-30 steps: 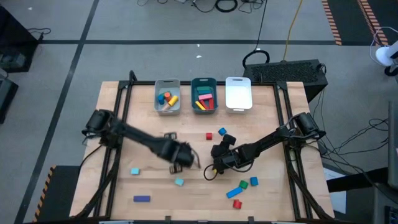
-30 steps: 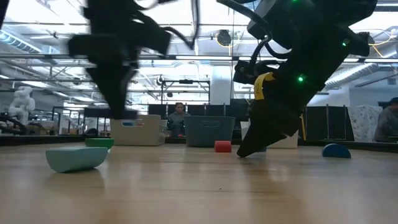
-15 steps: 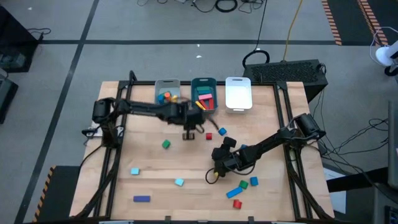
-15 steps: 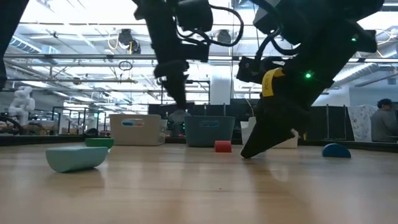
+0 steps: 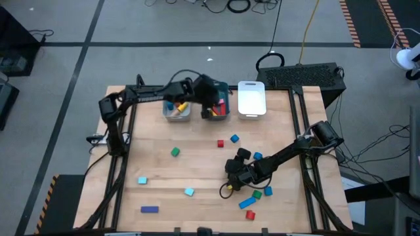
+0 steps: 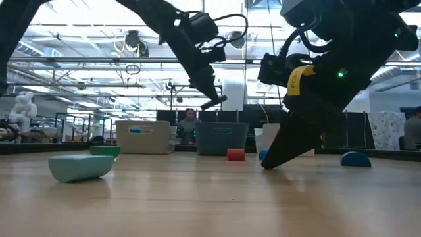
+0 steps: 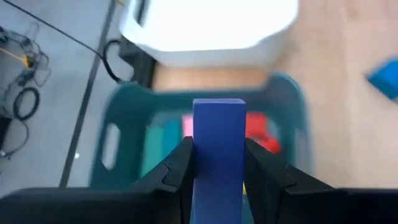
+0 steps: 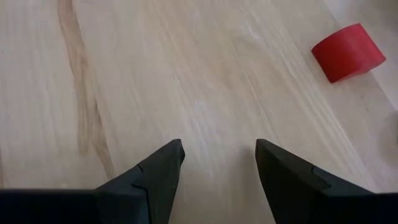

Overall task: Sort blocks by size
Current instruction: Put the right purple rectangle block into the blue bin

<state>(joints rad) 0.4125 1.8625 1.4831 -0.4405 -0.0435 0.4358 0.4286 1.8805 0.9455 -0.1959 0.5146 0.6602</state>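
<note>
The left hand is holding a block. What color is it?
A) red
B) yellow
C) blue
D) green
C: the left hand pinches a blue block between its fingers, above the teal tray.

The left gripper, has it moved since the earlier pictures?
Yes. In the high view the left gripper has gone from mid-table, by the lower blocks, up to the teal tray. It holds a blue block over it.

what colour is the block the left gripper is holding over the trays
Blue. The block shows best in the left wrist view, clamped in the left gripper above the teal tray.
</note>
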